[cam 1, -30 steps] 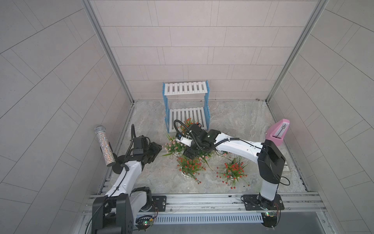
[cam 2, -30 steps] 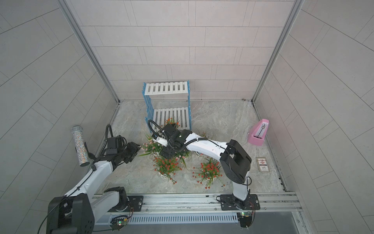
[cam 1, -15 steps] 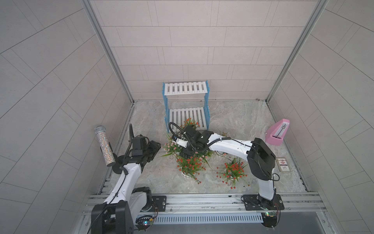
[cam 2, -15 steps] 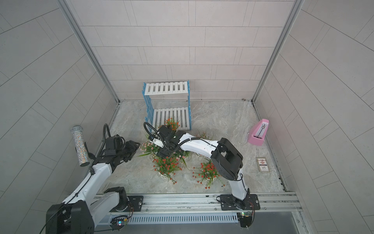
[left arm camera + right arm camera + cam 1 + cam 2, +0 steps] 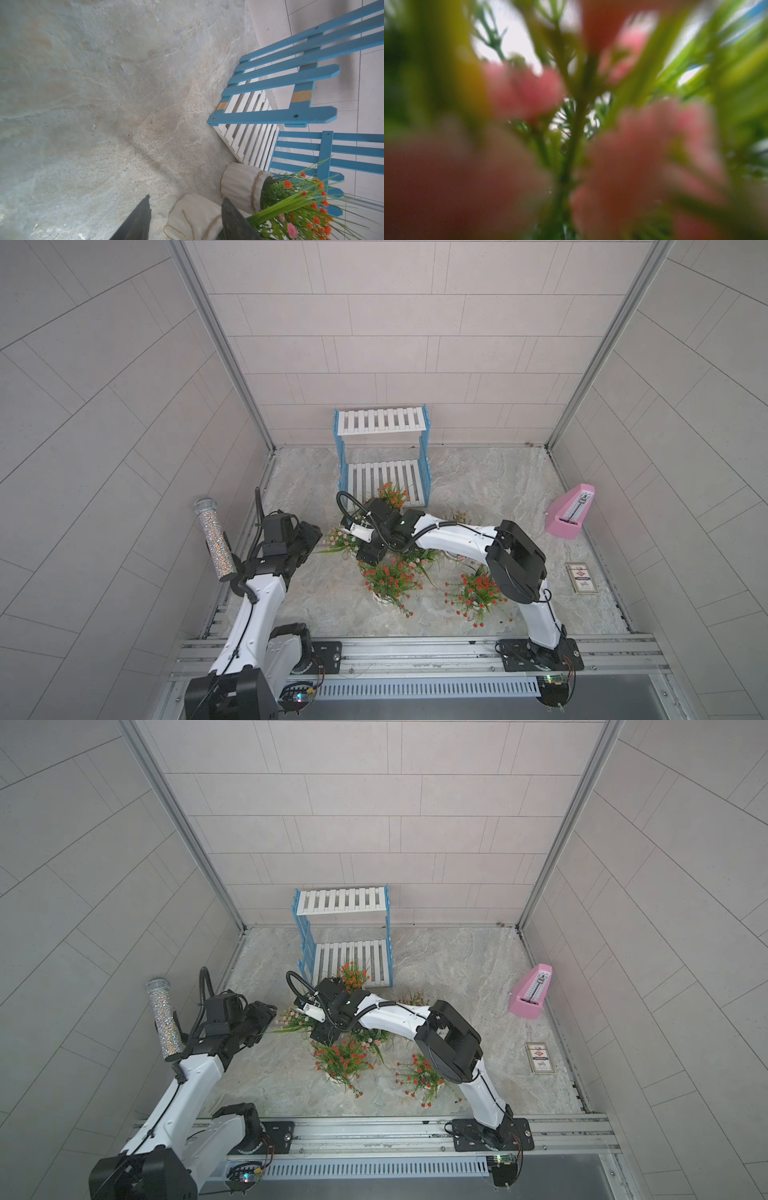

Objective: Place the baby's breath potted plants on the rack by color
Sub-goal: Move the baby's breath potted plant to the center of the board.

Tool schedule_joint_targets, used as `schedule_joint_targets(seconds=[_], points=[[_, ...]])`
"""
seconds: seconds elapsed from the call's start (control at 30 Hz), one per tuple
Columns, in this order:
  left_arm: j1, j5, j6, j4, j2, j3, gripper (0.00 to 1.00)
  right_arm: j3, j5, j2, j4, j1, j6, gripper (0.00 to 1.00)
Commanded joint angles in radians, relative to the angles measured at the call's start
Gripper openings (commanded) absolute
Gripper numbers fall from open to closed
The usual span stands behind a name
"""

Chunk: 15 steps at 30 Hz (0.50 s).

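Three red-orange plants (image 5: 390,578) stand on the worktop (image 5: 478,481). None is on the rack (image 5: 380,427) yet, and both its shelves are bare. The far red-orange plant (image 5: 390,494) is just in front of the lower shelf. Pink plants crowd in among them, partly hidden under the right arm. The leftmost pink plant (image 5: 340,537) is just beside the left claw (image 5: 316,533).

In the left wrist view that claw's fingers stand roughly half apart and hold nothing, with a white ribbed pot (image 5: 193,218) just ahead of them. The right claw (image 5: 370,566) is buried in foliage. Its wrist view gives only blurred pink blossoms and green stems, so I cannot tell how wide it is or whether it grips anything.

These plants look light and top-heavy. The sprigs seem soft and springy and will likely bend away rather than give a hold. They may also snag on neighbours, packed as closely as they are. The pot is probably the place to grip, across its body below the twine band, where the ribs should resist slipping. Lifting straight up before moving sideways seems wise, so that tangled leaves do not tip the next pot over.
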Motion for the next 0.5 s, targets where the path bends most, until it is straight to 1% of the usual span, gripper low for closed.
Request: schedule_joint_targets(seconds=[0.0, 0.17, 0.3, 0.47], points=[[0.015, -0.049, 0.022, -0.061, -0.011, 0.060, 0.59, 0.014, -0.010, 0.054, 0.044, 0.006, 0.018, 0.89], [0.047, -0.134, 0.035, -0.156, -0.021, 0.136, 0.61, 0.096, -0.043, 0.119, 0.059, 0.007, 0.029, 0.89], [0.089, -0.165, 0.037, -0.169, -0.027, 0.160, 0.62, 0.166, -0.084, 0.166, 0.072, 0.009, 0.041, 0.89], [0.136, -0.173, 0.020, -0.145, -0.033, 0.160, 0.63, 0.253, -0.128, 0.215, 0.096, 0.011, 0.053, 0.89]])
